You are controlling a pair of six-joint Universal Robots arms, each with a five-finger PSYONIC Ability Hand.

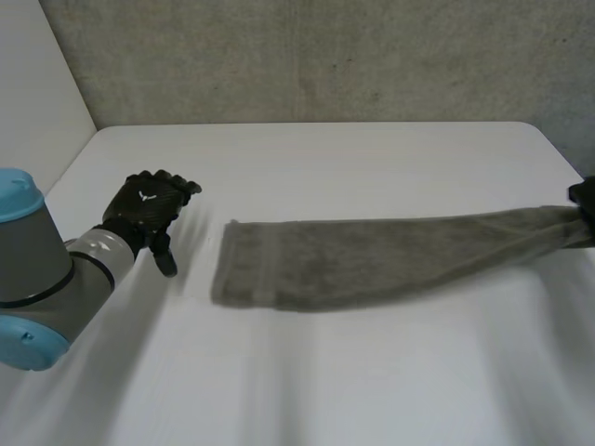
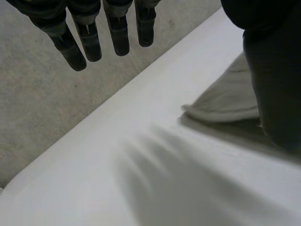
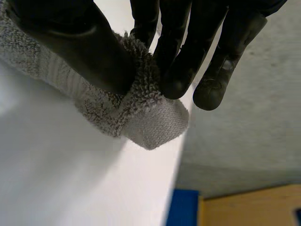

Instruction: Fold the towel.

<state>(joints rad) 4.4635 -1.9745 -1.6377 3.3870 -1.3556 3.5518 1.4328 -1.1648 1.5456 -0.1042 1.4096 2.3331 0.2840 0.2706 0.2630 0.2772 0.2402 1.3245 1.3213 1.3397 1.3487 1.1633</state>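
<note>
Head view, read from 9 o'clock round to 3 o'clock.

- Left hand [image 1: 149, 209]: at the table's [image 1: 325, 390] 9 o'clock side, near the towel's [image 1: 372, 255] hemmed short end but not touching it. In the left wrist view its fingers [image 2: 117, 33] hang straight and slightly spread, with nothing in them.
- Towel: one long narrow band across the middle of the table. The hemmed end lies flat toward 9 o'clock. The other end reaches the 3 o'clock edge.
- Long axis: runs 9 to 3, tipped a little toward 2 o'clock at the far end. The band tapers that way, where the cloth is gathered.
- Right hand [image 1: 584, 197]: at the 3 o'clock edge, on that gathered end. In the right wrist view the thumb [image 3: 80, 42] and fingers are clamped on the towel's end, with terry bunched between them.

Progress, as I judge it:
- The narrow width hints at a lengthwise fold already made, but I cannot make out the layers.
- No crosswise fold yet, since the two short ends lie well apart.
- Left to do: bring the pinched end over to the hemmed end, square the edges and flatten.
</note>
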